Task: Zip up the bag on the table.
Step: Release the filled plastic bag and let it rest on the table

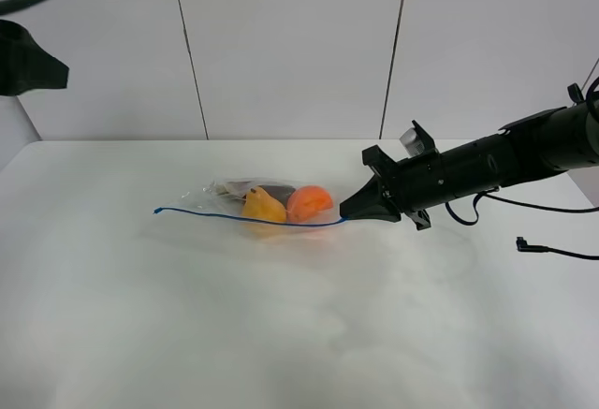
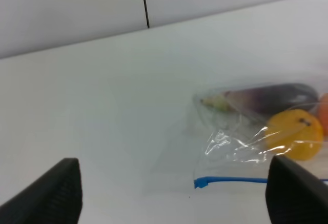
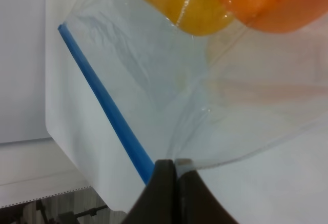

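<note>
The clear bag (image 1: 271, 205) lies flat on the white table (image 1: 281, 334), with an orange item, a yellow item and a dark item inside. Its blue zip strip (image 1: 234, 217) runs along the near edge. My right gripper (image 1: 348, 212) is shut on the strip's right end; the right wrist view shows the pinched tips (image 3: 171, 183) on the strip (image 3: 107, 111) and the bag film. My left gripper (image 2: 174, 203) is open and empty, with its fingers (image 2: 51, 193) wide apart. It hovers short of the bag's left end (image 2: 256, 126) and the strip's tip (image 2: 201, 183).
A black cable (image 1: 552, 250) lies on the table at the right, in front of the right arm. A dark part of the left arm (image 1: 28, 63) hangs at the upper left edge. A white panelled wall stands behind the table's far edge.
</note>
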